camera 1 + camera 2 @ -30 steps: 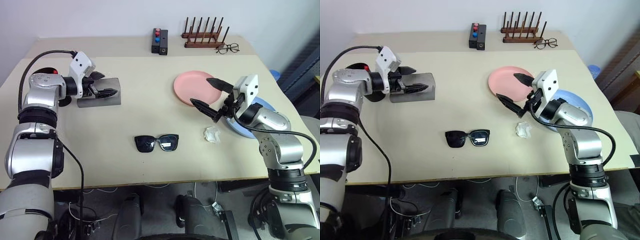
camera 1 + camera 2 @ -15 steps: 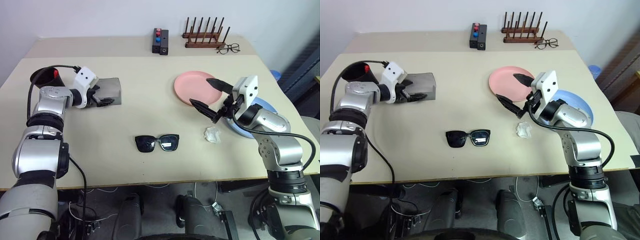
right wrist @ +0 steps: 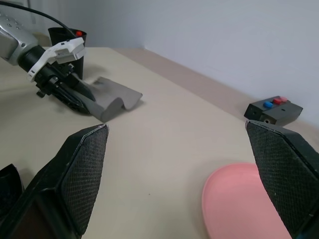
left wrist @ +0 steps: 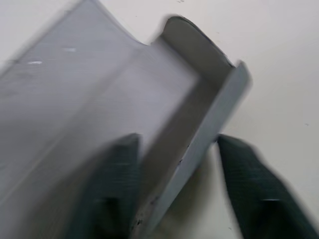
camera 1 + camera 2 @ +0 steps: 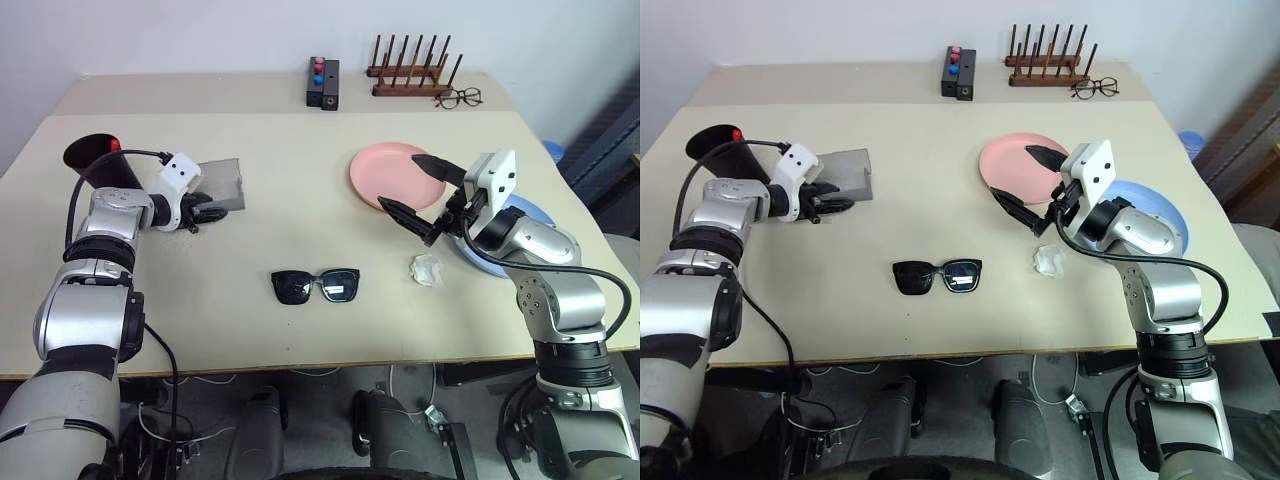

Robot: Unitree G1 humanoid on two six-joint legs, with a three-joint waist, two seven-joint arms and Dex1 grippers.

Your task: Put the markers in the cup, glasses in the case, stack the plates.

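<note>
The grey case (image 5: 224, 178) lies at the left of the table, and my left gripper (image 5: 204, 212) is closing on its near edge; in the left wrist view both fingers (image 4: 114, 184) flank the case's raised lip (image 4: 199, 114). Behind that arm stands the dark cup (image 5: 92, 160) with a marker's red cap (image 5: 114, 146) poking from its rim. The black glasses (image 5: 315, 285) lie alone at the table's middle front. My right gripper (image 5: 401, 183) hangs open over the near rim of the pink plate (image 5: 385, 165). The blue plate (image 5: 528, 211) lies partly hidden under that arm.
A crumpled white scrap (image 5: 427, 270) lies next to the blue plate. At the back stand a black box with red and blue buttons (image 5: 322, 84), a wooden peg rack (image 5: 412, 75) and clear-lens spectacles (image 5: 458, 97).
My left gripper sank from above the case to its near edge and its fingers began closing on it. The cup behind the arm came into view. The right arm stayed still.
</note>
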